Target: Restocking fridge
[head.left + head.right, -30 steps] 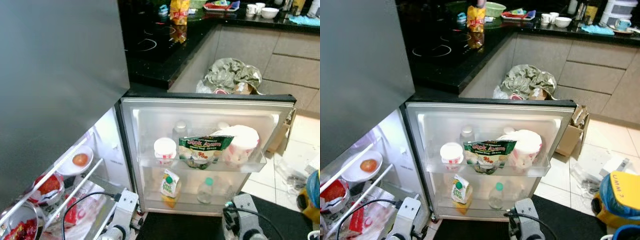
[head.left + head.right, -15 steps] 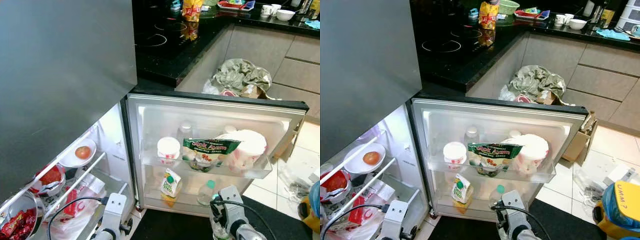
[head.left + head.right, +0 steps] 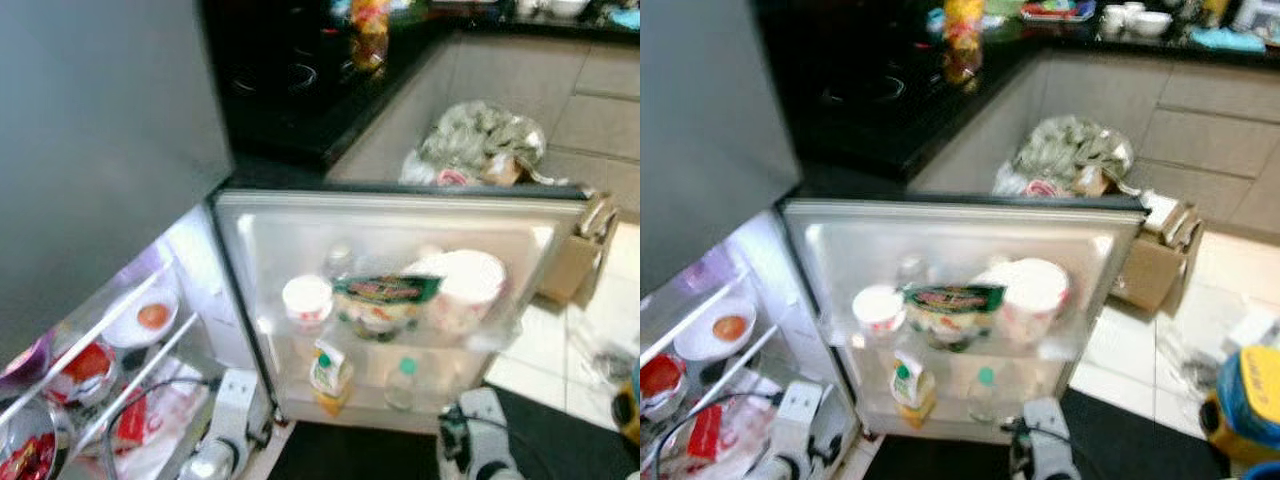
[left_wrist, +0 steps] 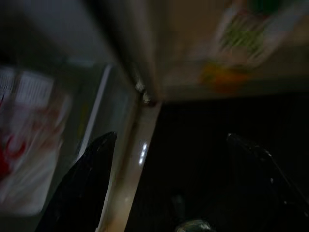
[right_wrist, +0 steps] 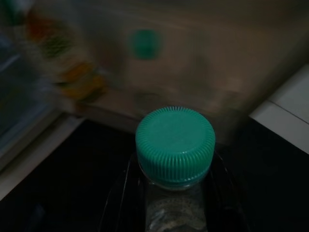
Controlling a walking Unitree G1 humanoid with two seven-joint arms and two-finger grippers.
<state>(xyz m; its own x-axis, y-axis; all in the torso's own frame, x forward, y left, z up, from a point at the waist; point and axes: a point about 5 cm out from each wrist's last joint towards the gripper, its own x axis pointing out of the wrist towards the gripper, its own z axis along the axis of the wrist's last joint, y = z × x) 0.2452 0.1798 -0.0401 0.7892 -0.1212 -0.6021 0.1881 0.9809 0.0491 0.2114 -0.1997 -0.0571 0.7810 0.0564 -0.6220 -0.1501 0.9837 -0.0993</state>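
Right gripper (image 5: 176, 193) is clamped on a green-capped bottle (image 5: 175, 145), held low before the open fridge door (image 3: 400, 215). Left gripper (image 4: 174, 183) hangs with fingers apart near the door's hinge edge. Door shelves are crowded; dark floor mat (image 3: 370, 455) lies below.

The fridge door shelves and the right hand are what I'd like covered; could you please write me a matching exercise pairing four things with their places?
Things:
1. green snack bag
2. juice carton
3. bottle with a green cap
4. plate with a tomato

Places:
A. lower door shelf
B. inside the fridge, on a wire shelf
C. upper door shelf
D. between the right hand's fingers

Pairs: 1-C, 2-A, 3-D, 4-B
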